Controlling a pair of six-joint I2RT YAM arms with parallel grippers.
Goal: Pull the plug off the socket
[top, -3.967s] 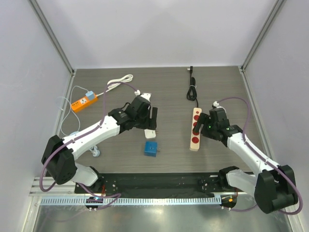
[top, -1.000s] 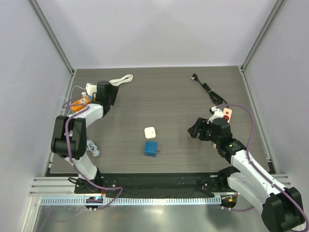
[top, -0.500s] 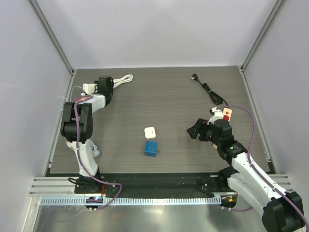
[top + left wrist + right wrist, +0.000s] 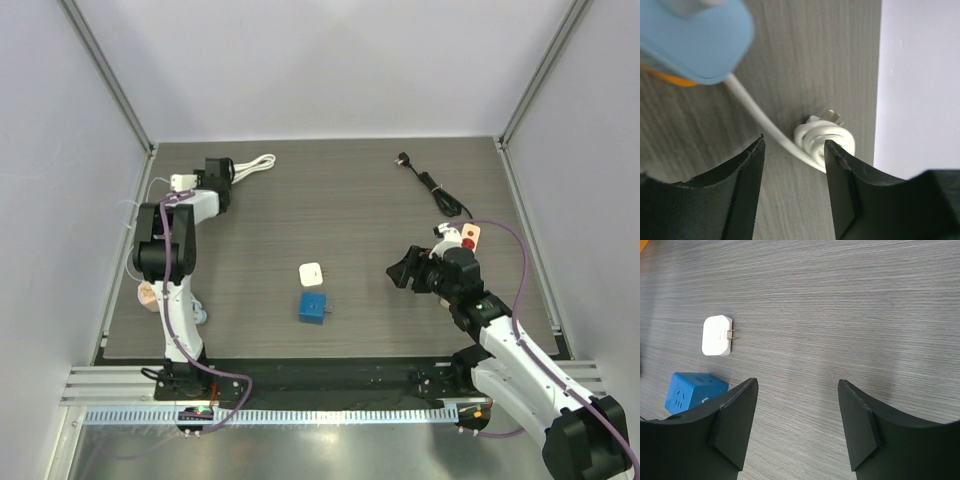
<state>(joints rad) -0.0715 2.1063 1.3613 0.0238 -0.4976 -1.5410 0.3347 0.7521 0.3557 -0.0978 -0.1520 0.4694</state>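
Note:
In the left wrist view a light blue plug sits on an orange socket at the top left. Its white cable runs to a rounded white plug with metal prongs. My left gripper is open and empty above the cable, just short of the plug. From above, the left gripper is at the back left, beside the white coil; the folded arm hides most of the socket. My right gripper is open and empty over bare table, also in its wrist view.
A white adapter and a blue cube socket lie mid-table, also in the right wrist view. A power strip with red sockets lies by the right arm. A black cable lies at the back right.
The left arm has folded back toward the back left corner, carrying its gripper past the orange socket to the white coil. The right arm has shifted toward the front right and its gripper has turned.

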